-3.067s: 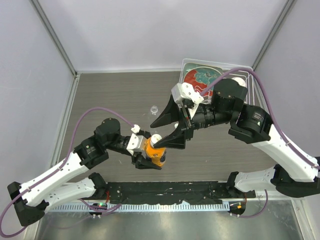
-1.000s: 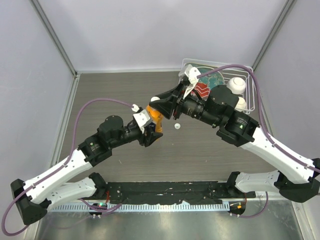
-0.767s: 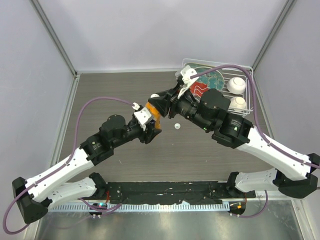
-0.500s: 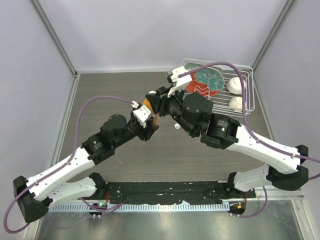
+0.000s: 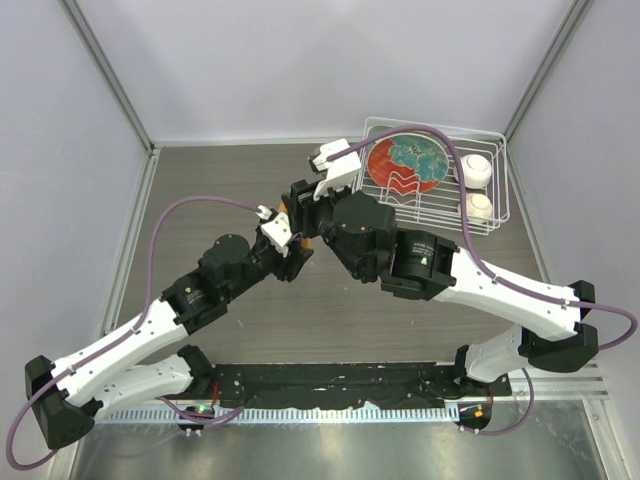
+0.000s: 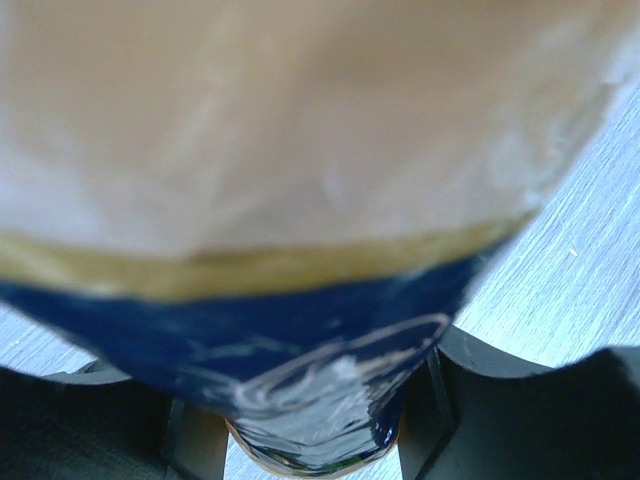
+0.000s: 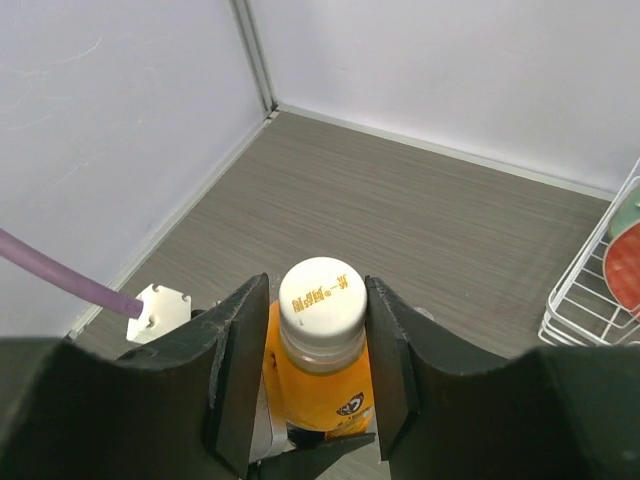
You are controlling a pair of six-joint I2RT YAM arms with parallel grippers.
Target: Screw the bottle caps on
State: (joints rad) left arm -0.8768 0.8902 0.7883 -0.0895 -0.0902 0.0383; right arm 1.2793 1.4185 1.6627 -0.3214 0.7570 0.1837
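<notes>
Orange-filled bottle (image 5: 284, 206), from above: mostly hidden over the table (image 5: 200, 190), between left gripper (image 5: 293, 245) and right gripper (image 5: 300, 193). Left wrist: fills the frame, blurred, clamped round the body. Right wrist: stands upright, long axis vertical, cream cap (image 7: 322, 293) on top between the fingers (image 7: 240, 350); pinching or released, cannot tell. Probably light, slick, squashable; best held low on the body.

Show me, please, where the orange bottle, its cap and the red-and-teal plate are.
orange bottle (image 7: 320, 395): right wrist view, orange body below the neck.
cap (image 7: 322, 293): right wrist view, its printed top.
red-and-teal plate (image 5: 400, 160): top external view, its painted face.
</notes>
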